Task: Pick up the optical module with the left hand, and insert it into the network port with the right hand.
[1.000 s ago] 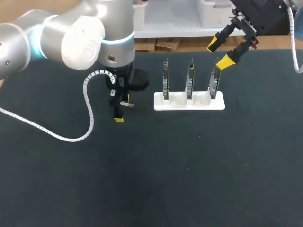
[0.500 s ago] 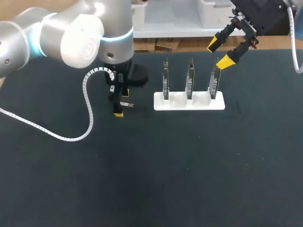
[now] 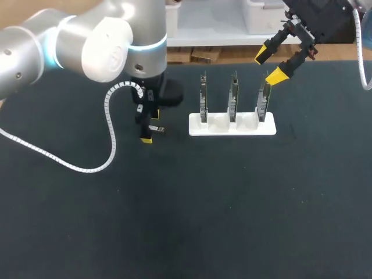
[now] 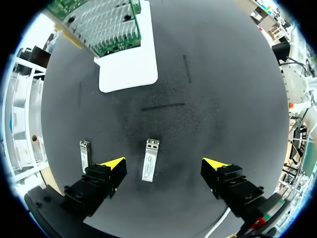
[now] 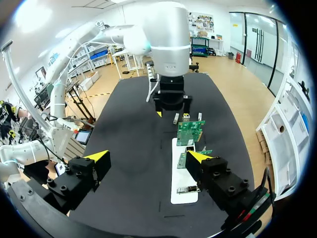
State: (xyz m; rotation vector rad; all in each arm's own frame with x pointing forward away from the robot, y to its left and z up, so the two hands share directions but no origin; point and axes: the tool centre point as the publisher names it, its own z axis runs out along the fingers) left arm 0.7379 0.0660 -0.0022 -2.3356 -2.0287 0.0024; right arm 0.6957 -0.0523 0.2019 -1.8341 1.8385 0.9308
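Two small silver optical modules lie on the black mat. In the left wrist view one module (image 4: 150, 159) lies flat between the open fingers of my left gripper (image 4: 163, 164), touching neither. The second module (image 4: 84, 154) lies just outside one finger. From the head view, my left gripper (image 3: 148, 132) points straight down beside a module (image 3: 156, 129). A white holder (image 3: 232, 125) carries three upright green network cards (image 3: 235, 93) with ports. My right gripper (image 3: 270, 64) hangs open above the holder's far right end, with nothing in it; its wrist view looks over its open gripper (image 5: 148, 156) at the cards (image 5: 190, 133).
A white coiled cable (image 3: 110, 145) hangs from my left arm and trails over the mat to the left. The holder (image 4: 129, 69) stands to the right of the left gripper.
My left gripper has shifted slightly toward the far side of the table over the modules. The right arm and the holder have not moved.
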